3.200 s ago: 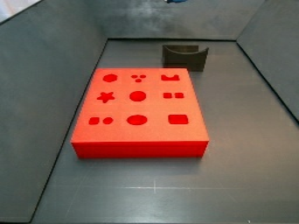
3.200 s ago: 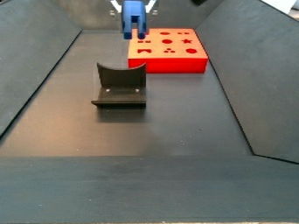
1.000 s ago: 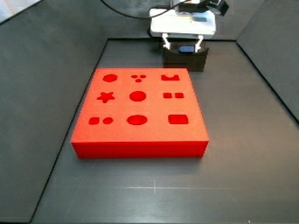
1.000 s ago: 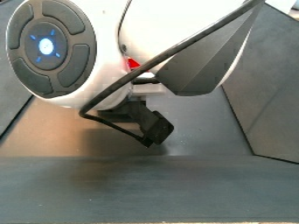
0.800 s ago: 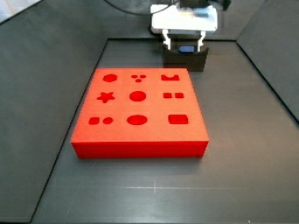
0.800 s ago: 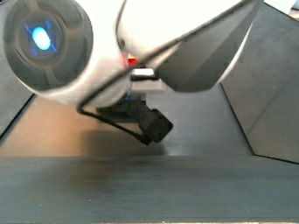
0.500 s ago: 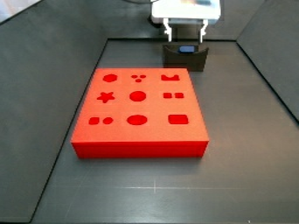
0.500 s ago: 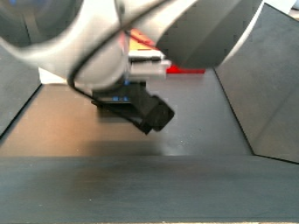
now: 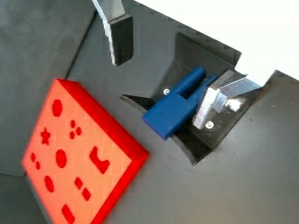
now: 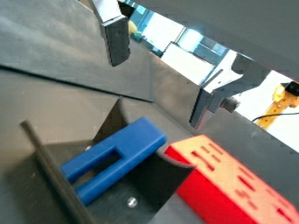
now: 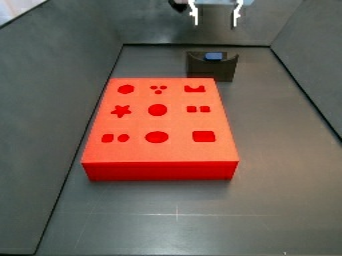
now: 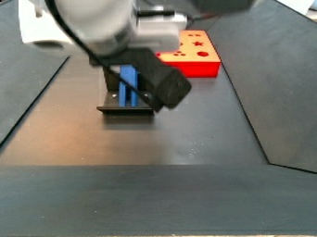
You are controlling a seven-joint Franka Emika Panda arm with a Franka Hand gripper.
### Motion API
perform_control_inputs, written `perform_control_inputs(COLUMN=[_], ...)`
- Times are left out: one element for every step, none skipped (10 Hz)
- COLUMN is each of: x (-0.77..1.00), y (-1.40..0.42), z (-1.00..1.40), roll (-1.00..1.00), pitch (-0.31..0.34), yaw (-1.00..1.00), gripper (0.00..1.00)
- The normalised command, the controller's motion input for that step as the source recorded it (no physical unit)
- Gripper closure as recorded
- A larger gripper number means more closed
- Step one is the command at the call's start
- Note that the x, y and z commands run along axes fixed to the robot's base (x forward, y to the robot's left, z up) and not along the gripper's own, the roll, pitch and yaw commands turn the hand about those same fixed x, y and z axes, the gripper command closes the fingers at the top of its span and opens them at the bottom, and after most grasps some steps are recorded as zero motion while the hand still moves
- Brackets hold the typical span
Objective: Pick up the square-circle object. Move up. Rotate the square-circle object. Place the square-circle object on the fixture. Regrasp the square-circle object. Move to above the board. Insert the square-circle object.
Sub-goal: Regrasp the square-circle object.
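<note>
Grey floor, fixture [image 9: 198,105] holding square-circle object [image 9: 176,107], gripper [image 9: 170,57] empty above

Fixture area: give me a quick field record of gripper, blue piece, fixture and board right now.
gripper: open, above the fixture, holding nothing
fingers: silver plates, clear of the piece in both wrist views
square-circle object: blue, resting on the fixture, free of the gripper
fixture: dark holder on the floor past the board's far end in a side view
board: red-orange, lying flat, cut-outs unfilled in that side view
step status: piece placed on fixture; regrasp not yet done
</note>
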Motion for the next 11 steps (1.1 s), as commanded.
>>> perform_control_inputs(x=[-0.08, -0.09, -0.13, -0.11, -0.08, -0.06, -0.04, -0.03, -0.03, -0.03, -0.03], y=[-1.00, -1.00, -1.00, -0.87, -0.71, -0.58, -0.33, -0.07, -0.02, -0.04, -0.04], z=[0.98, 0.95, 0.90, 0.70, 0.48, 0.33, 0.06, 0.04, 0.05, 0.02, 0.01], roll=[1.00, 1.00, 1.00, 1.00, 1.00, 1.00, 1.00, 1.00, 1.00, 1.00, 1.00], pitch=[0.061, 0.054, 0.042, 0.037, 0.035, 0.034, 0.030, 0.029, 0.028, 0.023, 0.018], yaw=[0.01, 0.01, 0.01, 0.01, 0.01, 0.01, 0.01, 0.01, 0.01, 0.01, 0.01], gripper=[0.00, 0.00, 0.00, 0.00, 0.00, 0.00, 0.00, 0.00, 0.00, 0.00, 0.00])
